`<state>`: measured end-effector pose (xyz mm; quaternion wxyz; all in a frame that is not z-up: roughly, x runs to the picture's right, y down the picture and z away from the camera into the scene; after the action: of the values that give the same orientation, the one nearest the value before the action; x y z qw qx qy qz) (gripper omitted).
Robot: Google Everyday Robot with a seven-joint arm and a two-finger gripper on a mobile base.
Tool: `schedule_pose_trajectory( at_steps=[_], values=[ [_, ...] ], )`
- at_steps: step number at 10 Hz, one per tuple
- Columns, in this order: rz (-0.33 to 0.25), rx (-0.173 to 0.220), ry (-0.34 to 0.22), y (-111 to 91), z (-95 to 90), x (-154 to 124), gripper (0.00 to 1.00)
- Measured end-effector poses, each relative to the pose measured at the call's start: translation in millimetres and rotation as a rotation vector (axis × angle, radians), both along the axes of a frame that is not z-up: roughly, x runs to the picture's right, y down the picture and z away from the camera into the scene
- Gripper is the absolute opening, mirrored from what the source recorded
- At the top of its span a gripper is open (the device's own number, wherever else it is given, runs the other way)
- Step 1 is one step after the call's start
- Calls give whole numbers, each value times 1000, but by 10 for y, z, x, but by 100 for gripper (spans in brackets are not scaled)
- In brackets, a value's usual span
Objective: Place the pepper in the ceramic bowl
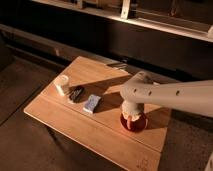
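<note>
We take the wooden table as our reference. The ceramic bowl sits on the table's right half, toward the near edge, and shows as a round red-orange rim with a darker inside. The arm reaches in from the right, bends downward above the table, and ends directly over the bowl. The gripper hangs above the bowl, clear of its rim, and covers most of the bowl's middle.

The pepper cannot be picked out as a separate piece — the area under the gripper reads as one red-orange patch, so we cannot say whether the pepper lies in the bowl or sits between the fingers. The fingers stand partly apart.

On the table's left half stand a white cup, a dark object just beside it, and a blue-white block nearer the middle — all well apart from the bowl.
</note>
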<state>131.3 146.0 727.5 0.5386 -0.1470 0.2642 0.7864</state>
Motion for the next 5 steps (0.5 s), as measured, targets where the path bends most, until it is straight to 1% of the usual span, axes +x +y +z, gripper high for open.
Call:
schedule_pose_trajectory(
  at_steps=[2,3,4,5],
  values=[
    [0,2,1,-3,-10,-3,38],
    [-1,3,1,-7,-15,-8,40],
    [-3,4,1,-14,-27,-15,48],
    [-5,7,2,-30,-40,-22,54]
  ],
)
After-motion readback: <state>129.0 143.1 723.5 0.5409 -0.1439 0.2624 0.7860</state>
